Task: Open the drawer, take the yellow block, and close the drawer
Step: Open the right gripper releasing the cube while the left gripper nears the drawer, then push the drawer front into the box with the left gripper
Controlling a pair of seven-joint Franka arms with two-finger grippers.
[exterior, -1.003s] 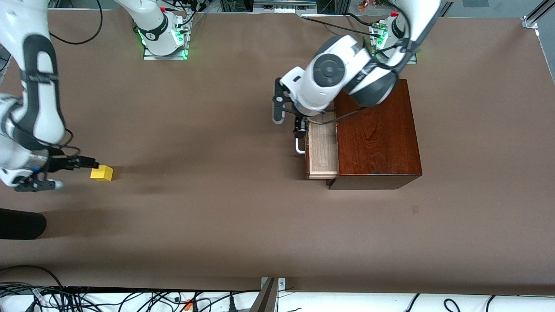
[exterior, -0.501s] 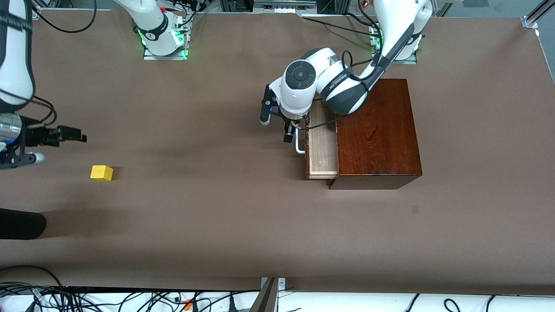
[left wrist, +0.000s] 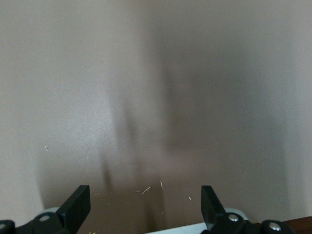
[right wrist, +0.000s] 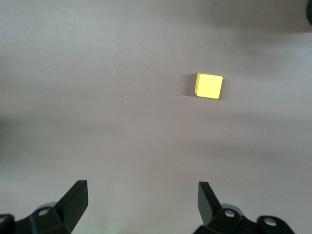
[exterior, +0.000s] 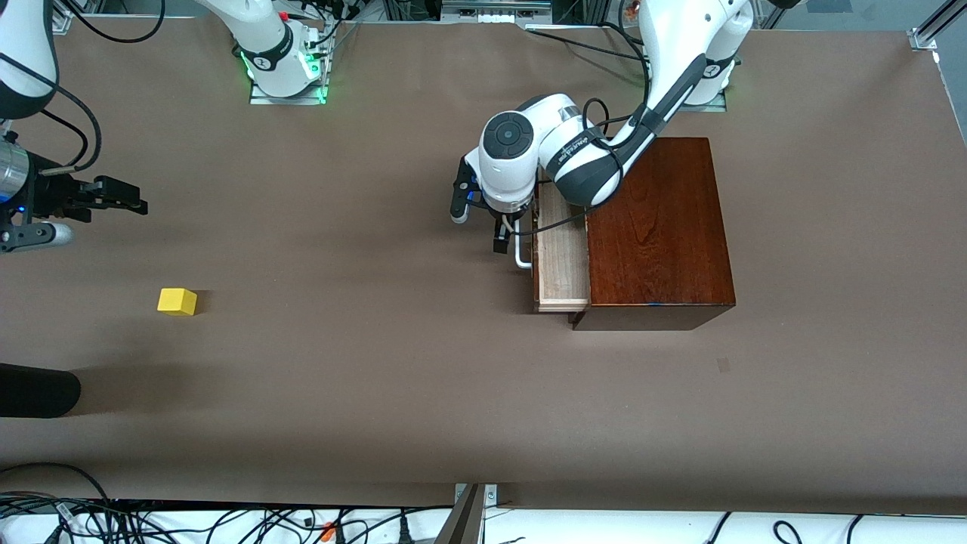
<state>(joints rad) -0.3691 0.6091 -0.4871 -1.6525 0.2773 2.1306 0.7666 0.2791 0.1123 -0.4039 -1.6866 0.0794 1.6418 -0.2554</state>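
The yellow block (exterior: pixel 177 301) lies on the brown table toward the right arm's end, and also shows in the right wrist view (right wrist: pixel 209 85). My right gripper (exterior: pixel 125 195) (right wrist: pixel 143 204) hangs open and empty above the table, clear of the block. The drawer (exterior: pixel 563 261) is pulled out of the dark wooden box (exterior: pixel 657 234), and the part of its pale tray that shows is bare. My left gripper (exterior: pixel 498 230) (left wrist: pixel 145 207) is open beside the white handle (exterior: pixel 521 255), holding nothing.
A black rounded object (exterior: pixel 34 391) juts in at the right arm's end, nearer the front camera than the block. Cables (exterior: pixel 227 521) run along the table's front edge. Wide brown table (exterior: pixel 363 302) stretches between block and box.
The right gripper has left the block and risen away toward the robots' bases. The left arm has swung lower, its gripper shifting slightly by the handle. Block and drawer stayed put.
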